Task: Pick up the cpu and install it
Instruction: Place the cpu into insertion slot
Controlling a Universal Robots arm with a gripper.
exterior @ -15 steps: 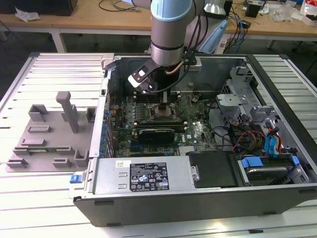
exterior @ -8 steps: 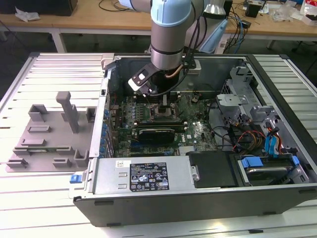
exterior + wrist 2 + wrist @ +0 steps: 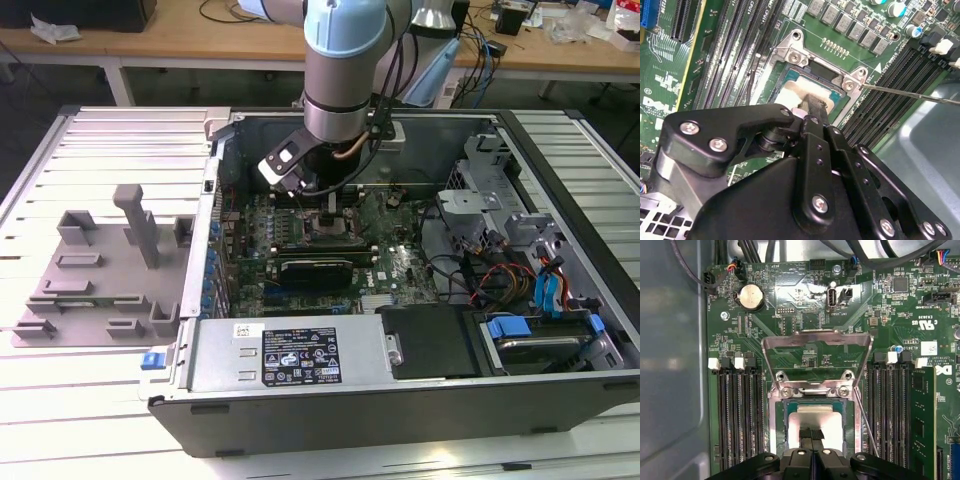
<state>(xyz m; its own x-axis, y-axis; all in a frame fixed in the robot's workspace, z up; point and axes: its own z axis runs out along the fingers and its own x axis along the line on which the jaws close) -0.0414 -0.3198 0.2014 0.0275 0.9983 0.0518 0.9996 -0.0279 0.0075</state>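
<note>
Seated flat in dark metal-framed motherboard socket (image 3: 774, 432): small square silver-topped cpu (image 3: 829, 421), closed-jawed black gripper (image 3: 812, 433) apparently touching it; hinged steel retention frame (image 3: 790, 340) not yet lowered.

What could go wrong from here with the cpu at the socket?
The claw appears to rest on the cpu in the open socket; if the chip lies tilted, pressing could damage contacts. Pulling away could drag it askew. The open load plate stands close by; a sideways move might snag it.
</note>
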